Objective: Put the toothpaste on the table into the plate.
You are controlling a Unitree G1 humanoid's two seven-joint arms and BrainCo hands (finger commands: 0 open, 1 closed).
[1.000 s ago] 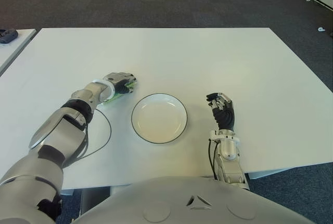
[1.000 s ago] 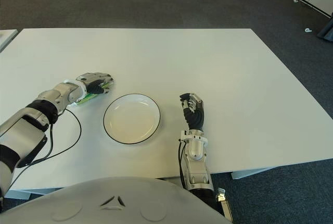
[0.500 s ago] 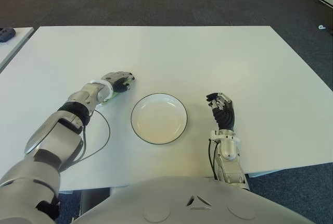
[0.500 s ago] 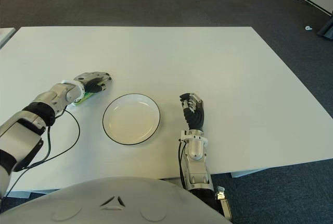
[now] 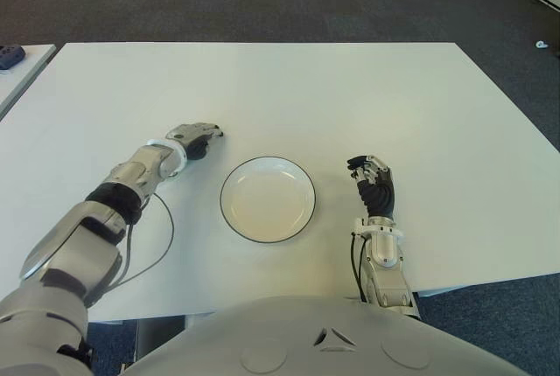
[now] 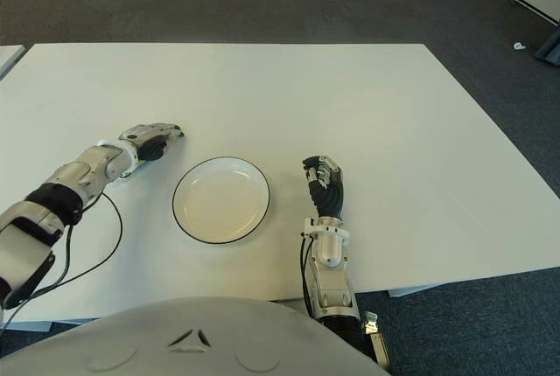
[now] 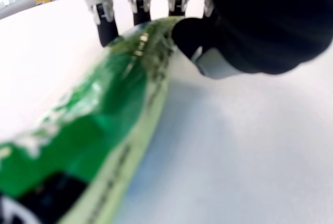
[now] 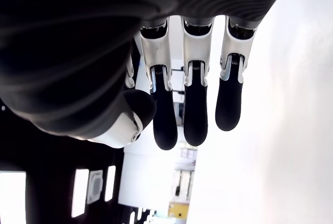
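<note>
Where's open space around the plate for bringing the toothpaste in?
The plate itself is bare. The table lies open beyond it and between it and the left hand, which is still open around the toothpaste. The right hand shows beside the plate's right.

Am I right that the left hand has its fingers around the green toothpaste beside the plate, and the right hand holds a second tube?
Not quite. The right hand, on the plate's right, holds nothing; the right wrist view shows its fingers empty. The rest stands: the left hand has its fingers around the green toothpaste left of the plate, as the left wrist view shows.
</note>
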